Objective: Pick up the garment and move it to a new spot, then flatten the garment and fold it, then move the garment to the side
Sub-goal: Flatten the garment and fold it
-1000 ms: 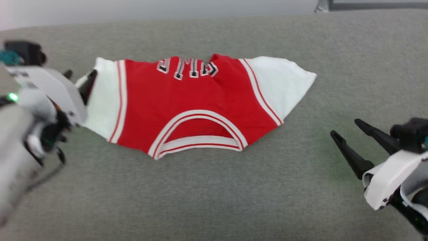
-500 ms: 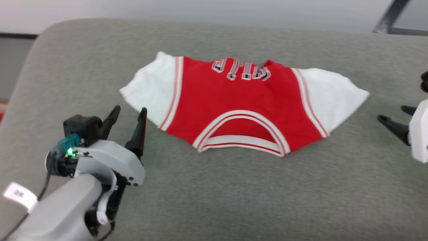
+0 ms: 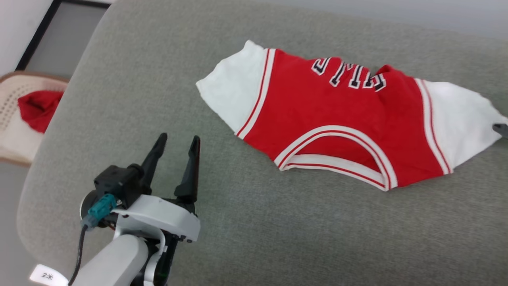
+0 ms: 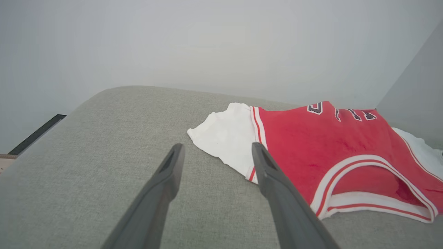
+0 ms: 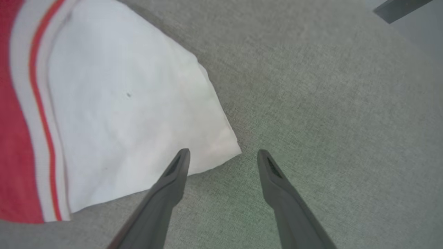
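Note:
The garment (image 3: 337, 115), a red shirt with white sleeves and striped trim, lies folded on the grey table (image 3: 278, 238), its neckline toward me and its lettering at the far edge. My left gripper (image 3: 177, 139) stands open and empty over bare table, to the near left of the left sleeve (image 3: 234, 89). In the left wrist view the left gripper (image 4: 218, 147) points at that sleeve of the garment (image 4: 311, 138). My right gripper (image 5: 224, 152) is open, its left finger over the corner of the right sleeve (image 5: 121, 103). One of its fingertips (image 3: 501, 128) shows at that sleeve's tip.
Beyond the table's rounded left end stands a pale basket with a plain red cloth (image 3: 37, 109) in it. A dark frame (image 3: 39, 35) runs along the wall at the far left. A dark bar (image 5: 398, 7) lies past the table.
The head camera has swung left. My left gripper has drawn back from the left sleeve to the near left, still open. The right gripper has come in to the right sleeve's tip.

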Controlling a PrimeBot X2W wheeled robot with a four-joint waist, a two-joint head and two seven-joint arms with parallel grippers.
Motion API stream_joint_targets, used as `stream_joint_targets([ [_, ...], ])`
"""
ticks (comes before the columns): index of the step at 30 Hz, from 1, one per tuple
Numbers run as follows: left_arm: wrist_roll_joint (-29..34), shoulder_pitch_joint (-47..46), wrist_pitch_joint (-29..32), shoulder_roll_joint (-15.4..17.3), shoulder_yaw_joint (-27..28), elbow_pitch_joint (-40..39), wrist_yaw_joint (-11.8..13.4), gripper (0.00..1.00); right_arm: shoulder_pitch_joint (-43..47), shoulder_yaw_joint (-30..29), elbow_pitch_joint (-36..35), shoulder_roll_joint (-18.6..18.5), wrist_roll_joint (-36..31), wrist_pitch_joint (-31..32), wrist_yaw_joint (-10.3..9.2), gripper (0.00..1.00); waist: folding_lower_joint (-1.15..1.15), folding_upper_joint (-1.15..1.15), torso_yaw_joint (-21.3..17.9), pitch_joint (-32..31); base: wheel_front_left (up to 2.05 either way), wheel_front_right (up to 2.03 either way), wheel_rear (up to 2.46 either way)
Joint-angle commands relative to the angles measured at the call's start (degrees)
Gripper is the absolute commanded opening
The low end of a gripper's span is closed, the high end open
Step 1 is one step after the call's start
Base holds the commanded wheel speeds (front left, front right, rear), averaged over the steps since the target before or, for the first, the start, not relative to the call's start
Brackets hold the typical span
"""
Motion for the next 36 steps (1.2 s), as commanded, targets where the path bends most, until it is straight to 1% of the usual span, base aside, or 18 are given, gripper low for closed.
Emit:
stream_joint_targets([
  [1, 1.0, 1.2, -0.24, -0.72, 1.41, 0.09, -0.85, 1.0, -0.88, 1.64, 1.34, -0.22, -0.36, 0.49, -0.05, 1.0, 0.0, 0.0, 2.13, 2.27, 0.0, 0.0, 0.0],
  [4, 1.95, 2.11, -0.24, -1.83, 3.21, 0.27, -1.93, 1.0, -1.0, 4.19, 2.29, -0.22, 0.59, 1.44, -0.05, 1.0, 0.0, 0.0, 2.21, 2.71, 0.0, 0.0, 0.0],
  [10, 2.85, 3.25, -0.25, -3.34, 5.97, 0.35, -3.68, 1.0, -0.68, 8.21, 2.73, 0.45, 1.97, -0.64, -0.02, 1.0, 0.0, 0.0, 1.94, 3.48, 0.0, 0.0, 0.0],
  [11, 2.99, 3.31, -0.25, -3.56, 6.3, 0.35, -4.01, 1.0, -0.65, 8.95, 2.59, 0.55, 2.32, -0.86, -0.02, 0.47, 0.0, 0.0, 1.87, 3.58, 0.0, 0.0, 0.0],
  [12, 3.15, 3.4, -0.25, -3.7, 6.57, 0.39, -4.19, 1.0, -0.52, 9.49, 2.63, 0.56, 2.74, -1.24, -0.02, 0.2, 0.0, 0.0, 1.78, 3.64, 0.0, 0.0, 0.0],
  [13, 3.22, 3.46, -0.25, -3.82, 6.84, 0.47, -4.41, 1.0, -0.56, 9.8, 2.88, 0.55, 3.06, -1.7, -0.02, 0.0, 0.0, 0.0, 1.68, 3.69, 0.0, 0.0, 0.0],
  [15, 3.47, 3.66, -0.25, -3.97, 7.33, 0.65, -4.69, 1.0, -0.77, 10.55, 3.22, 0.88, 3.78, -2.3, -0.02, 0.0, 0.0, 0.0, 1.28, 3.65, 0.0, 0.0, 0.0],
  [21, 3.66, 4.72, -0.25, -4.38, 8.74, 0.98, -4.9, 1.0, -0.61, 11.18, 2.74, 0.77, 5.96, -7.46, -0.02, 0.0, 0.0, 0.0, -0.57, 2.34, 0.0, 0.0, 0.0],
  [26, 3.54, 5.9, -0.14, -3.74, 9.95, 0.43, -4.56, 1.0, 0.47, 11.59, 1.16, -1.92, 7.1, -11.05, -0.03, 0.0, 0.0, 0.0, -2.51, 1.66, 0.0, 0.0, 0.0],
  [27, 3.54, 5.9, -0.14, -3.74, 9.95, 0.43, -4.56, 1.0, 0.47, 11.59, 1.16, -1.92, 7.1, -11.05, -0.03, 0.0, 0.0, 0.0, -2.51, 1.66, 0.0, 0.0, 0.0],
  [36, 3.05, 7.18, 0.08, -1.87, 11.56, -1.36, -3.74, 1.0, 4.21, 9.65, 0.14, -7.03, 10.27, -14.38, -0.06, 0.0, 0.0, 0.0, -5.75, 1.03, 0.0, 0.0, 0.0],
])
